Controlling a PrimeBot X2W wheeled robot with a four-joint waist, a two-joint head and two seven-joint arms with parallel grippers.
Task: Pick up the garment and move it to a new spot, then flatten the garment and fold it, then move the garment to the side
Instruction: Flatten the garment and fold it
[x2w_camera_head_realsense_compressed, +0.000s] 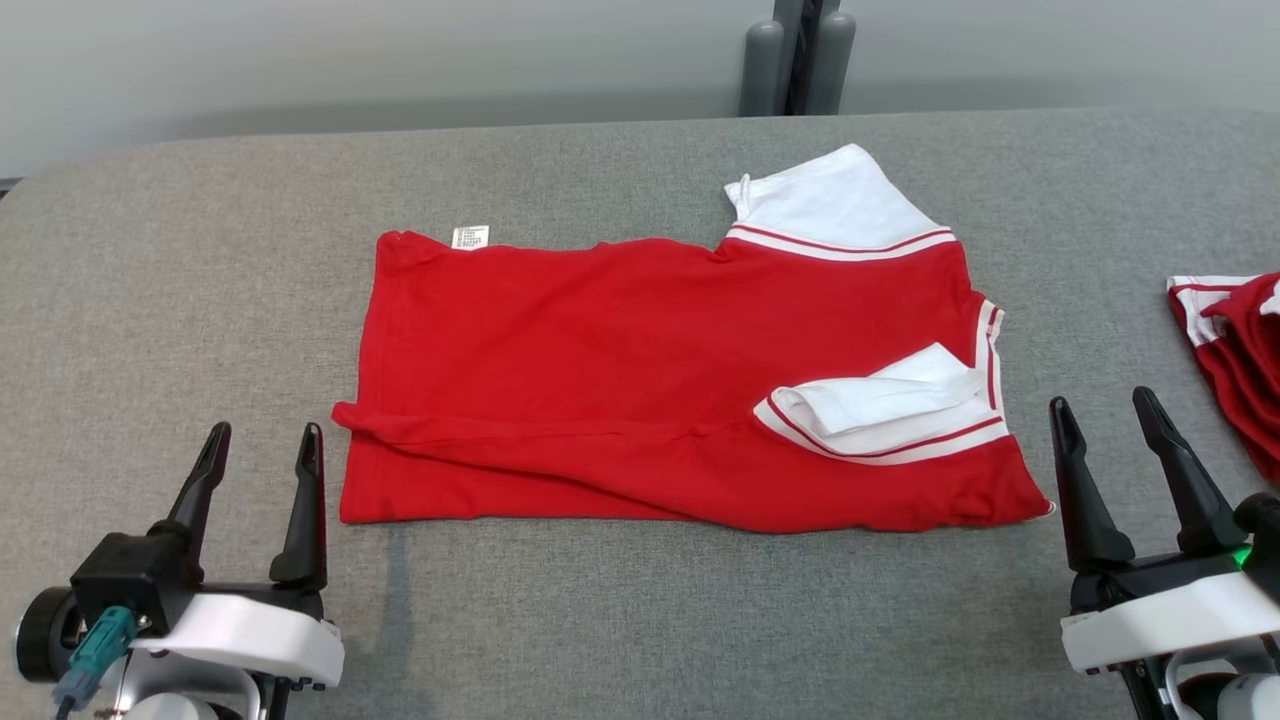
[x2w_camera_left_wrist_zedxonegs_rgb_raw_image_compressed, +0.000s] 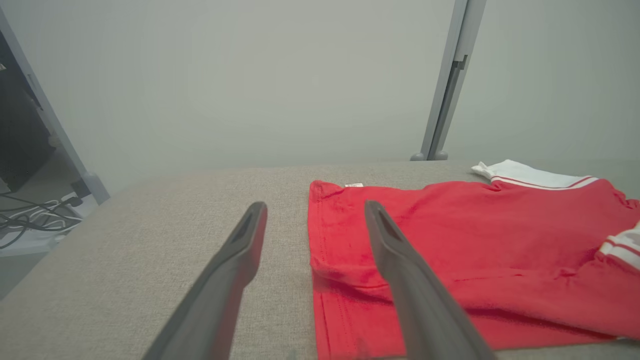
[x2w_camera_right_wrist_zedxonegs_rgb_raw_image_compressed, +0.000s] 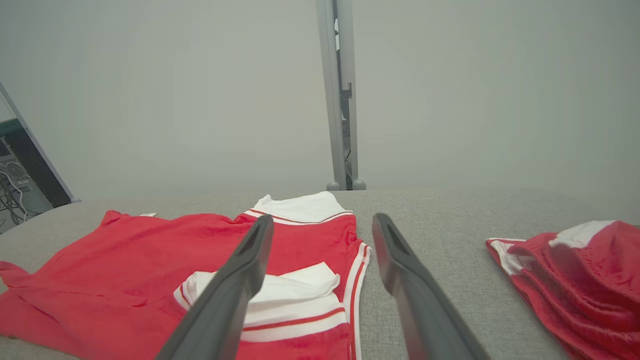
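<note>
Left gripper (x2w_camera_head_realsense_compressed: 265, 430) and right gripper (x2w_camera_head_realsense_compressed: 1101, 398) gape empty; the limp garment (x2w_camera_head_realsense_compressed: 640, 380) on the tabletop (x2w_camera_head_realsense_compressed: 200, 250) likely wants pinching at its near corners.

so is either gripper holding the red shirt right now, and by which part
Nothing is held: left gripper and right gripper are both open and empty; the red shirt lies on the table.

A grey table (x2w_camera_head_realsense_compressed: 640, 620) is sitting by a pale wall (x2w_camera_head_realsense_compressed: 300, 60).
A grey post (x2w_camera_head_realsense_compressed: 797, 55) is rising behind the table, and wires (x2w_camera_left_wrist_zedxonegs_rgb_raw_image_compressed: 31, 220) are lying on the floor (x2w_camera_left_wrist_zedxonegs_rgb_raw_image_compressed: 15, 275) beside it.
</note>
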